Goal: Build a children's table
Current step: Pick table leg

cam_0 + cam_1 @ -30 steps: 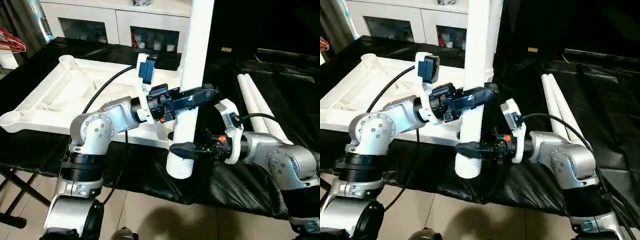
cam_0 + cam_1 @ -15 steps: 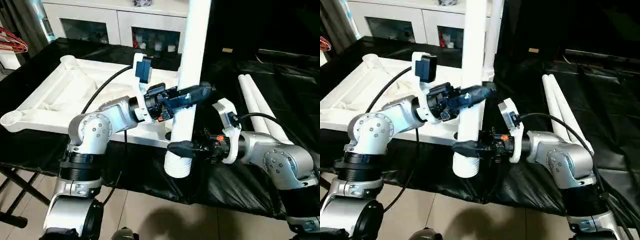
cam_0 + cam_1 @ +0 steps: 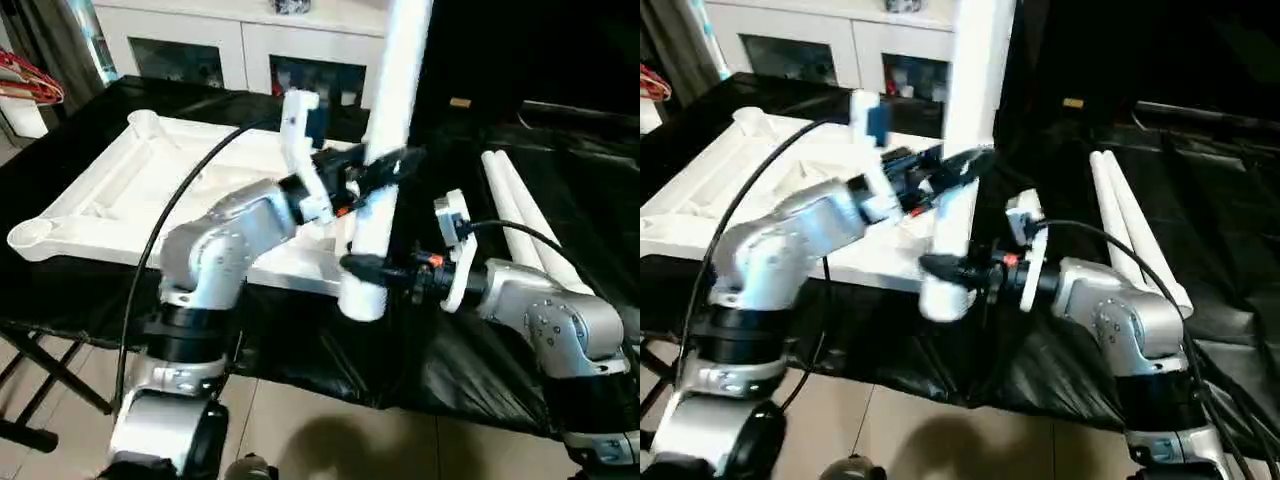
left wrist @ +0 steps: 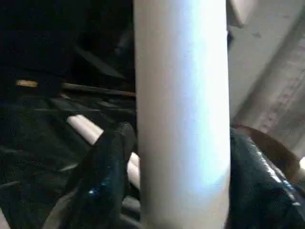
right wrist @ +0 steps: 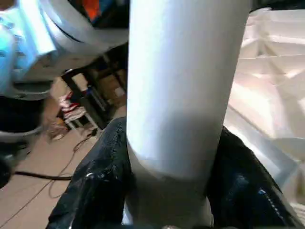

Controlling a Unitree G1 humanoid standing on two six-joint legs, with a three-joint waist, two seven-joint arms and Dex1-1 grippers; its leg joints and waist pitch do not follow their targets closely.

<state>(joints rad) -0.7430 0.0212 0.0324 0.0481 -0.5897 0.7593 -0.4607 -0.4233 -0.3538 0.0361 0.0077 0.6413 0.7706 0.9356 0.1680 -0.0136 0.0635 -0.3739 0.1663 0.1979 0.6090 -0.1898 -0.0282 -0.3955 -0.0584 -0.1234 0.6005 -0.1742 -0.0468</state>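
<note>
The white table top [image 3: 110,195] lies underside up on the black-covered bench, ribs and round corner sockets showing. One long white leg [image 3: 388,120] stands nearly upright at the top's near right corner, its thick end [image 3: 362,298] lowest. My left gripper [image 3: 385,168] is shut on the leg's middle; its black fingers [image 4: 107,176] press both sides of the leg [image 4: 181,114]. My right gripper [image 3: 365,265] is shut on the same leg lower down, fingers [image 5: 95,191] hugging it [image 5: 181,86]. Whether the thick end touches a socket is hidden.
Two more white legs [image 3: 520,210] lie side by side on the black cloth to the right. A white glass-doored cabinet [image 3: 250,55] stands behind the bench. The bench's front edge and floor [image 3: 300,430] are just below the held leg.
Both grippers have moved the leg a little away from me, its height about the same. My left forearm has swung up and turned. The camera has also shifted slightly.
</note>
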